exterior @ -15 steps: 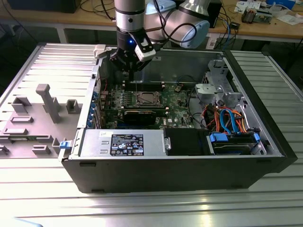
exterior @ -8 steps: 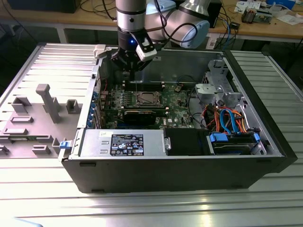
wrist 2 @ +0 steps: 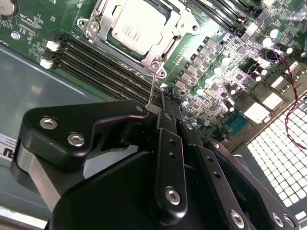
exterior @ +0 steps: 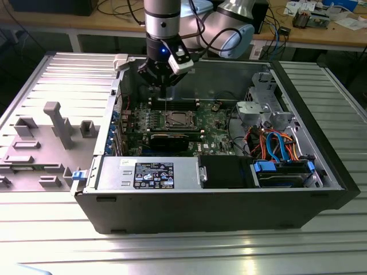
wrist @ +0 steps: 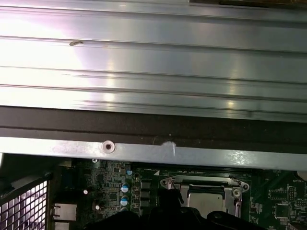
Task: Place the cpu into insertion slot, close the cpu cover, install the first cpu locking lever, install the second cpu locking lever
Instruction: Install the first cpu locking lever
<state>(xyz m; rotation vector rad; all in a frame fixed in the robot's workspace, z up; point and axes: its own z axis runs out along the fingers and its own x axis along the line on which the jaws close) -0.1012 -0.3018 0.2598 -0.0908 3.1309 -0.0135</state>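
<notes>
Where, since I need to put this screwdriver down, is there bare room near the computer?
Bare: the ribbed table between the case and the exterior camera, and beyond the case at the exterior view's right. Crowded: inside the case under the gripper, and the grey fixture tray.

Grey robot arm (exterior: 162,26) hangs vertically at the upper centre of the exterior view, wrist pointing straight down, black gripper (exterior: 163,82) fingers (wrist 2: 169,143) drawn together.
</notes>
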